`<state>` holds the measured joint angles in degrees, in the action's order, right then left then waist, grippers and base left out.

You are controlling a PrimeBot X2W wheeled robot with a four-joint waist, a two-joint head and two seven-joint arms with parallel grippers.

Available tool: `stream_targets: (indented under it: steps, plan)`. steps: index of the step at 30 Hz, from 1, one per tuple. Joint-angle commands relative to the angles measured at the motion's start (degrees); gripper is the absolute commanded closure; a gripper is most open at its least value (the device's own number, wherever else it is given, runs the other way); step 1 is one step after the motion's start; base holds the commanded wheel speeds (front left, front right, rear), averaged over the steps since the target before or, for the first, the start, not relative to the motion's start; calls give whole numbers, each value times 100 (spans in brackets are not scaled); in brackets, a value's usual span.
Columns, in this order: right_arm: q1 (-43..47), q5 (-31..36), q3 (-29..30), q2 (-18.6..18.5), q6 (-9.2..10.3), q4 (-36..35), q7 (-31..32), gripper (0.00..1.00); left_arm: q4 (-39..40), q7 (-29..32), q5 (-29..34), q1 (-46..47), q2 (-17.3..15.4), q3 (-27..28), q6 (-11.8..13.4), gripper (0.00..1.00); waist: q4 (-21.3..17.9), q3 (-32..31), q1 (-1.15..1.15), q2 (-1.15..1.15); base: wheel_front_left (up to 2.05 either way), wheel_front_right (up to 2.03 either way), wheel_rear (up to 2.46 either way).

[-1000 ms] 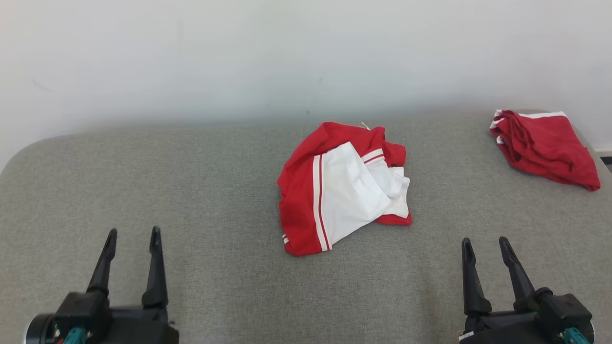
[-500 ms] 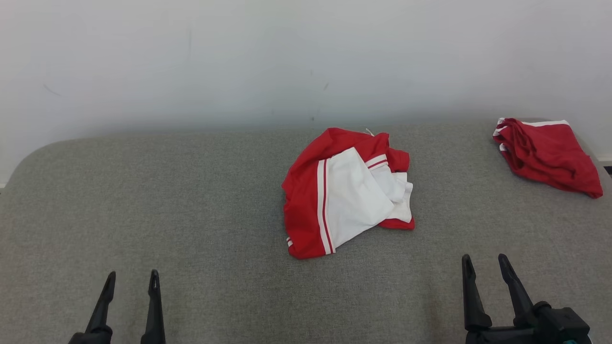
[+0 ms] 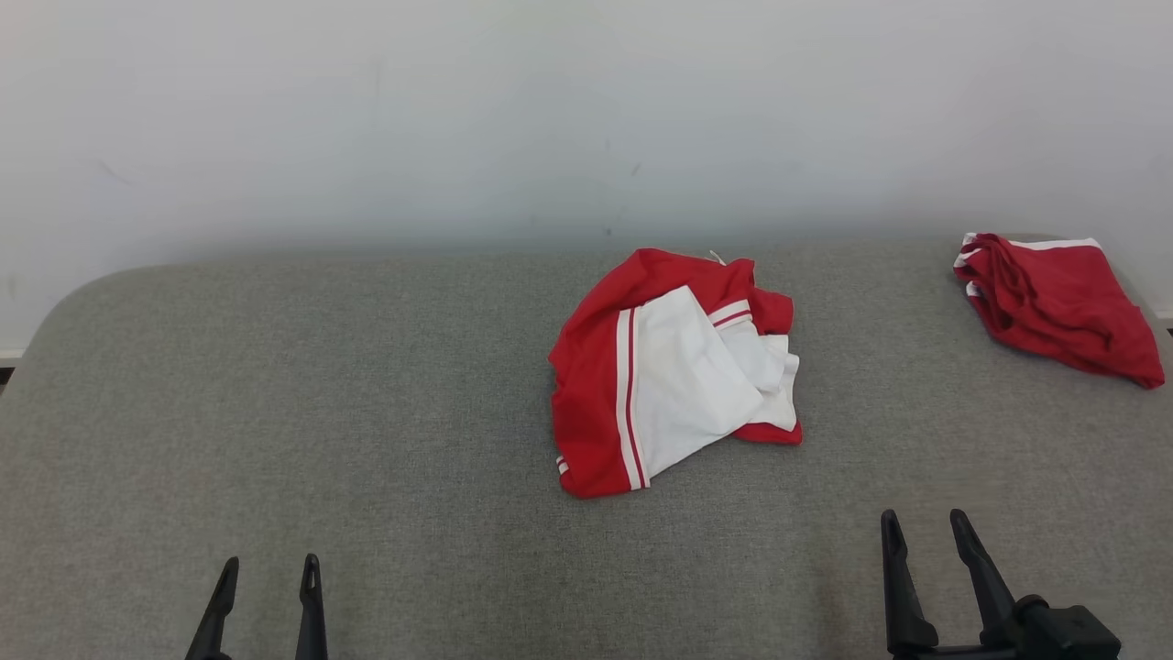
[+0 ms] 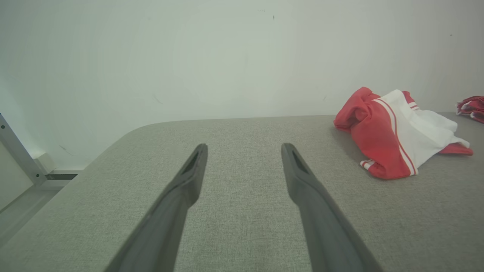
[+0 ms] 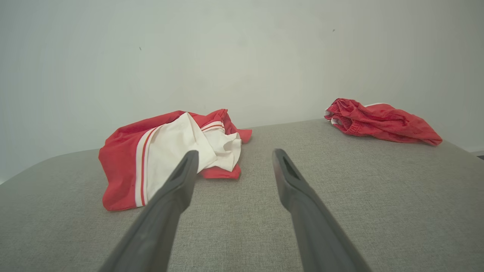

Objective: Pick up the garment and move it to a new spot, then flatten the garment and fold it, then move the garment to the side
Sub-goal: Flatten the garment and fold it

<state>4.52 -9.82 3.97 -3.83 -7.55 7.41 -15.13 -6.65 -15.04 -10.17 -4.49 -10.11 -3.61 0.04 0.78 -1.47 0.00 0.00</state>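
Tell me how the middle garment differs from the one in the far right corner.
The middle garment shows a large white panel; the corner garment is almost all red. The middle garment looks bulkier; the corner garment lies flatter. Both are red with white trim.

A bare test lab: a grey fabric-covered counter (image 3: 275,385) stands against a plain, scuffed white wall (image 3: 458,110), a metal frame rail (image 4: 20,151) beside it.

The crumpled garment (image 3: 674,371) (red, with white panels) lies bunched mid-table.
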Motion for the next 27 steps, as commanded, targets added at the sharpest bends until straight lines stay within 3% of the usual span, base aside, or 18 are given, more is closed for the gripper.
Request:
stream_targets:
  steps: [1, 27]
  plan:
    - [36, 40, -34, 9, 15, 19, 1, 0, -32, -19, 46, -55, 39, 21, -14, 0, 11, 12, 0, 0, 0, 0, 0]
    - [5, 16, -145, -9, 15, 146, 1, 0, -282, -19, 285, 43, 292, 305, -287, 0, 27, 49, 0, 0, 0, 0, 0]
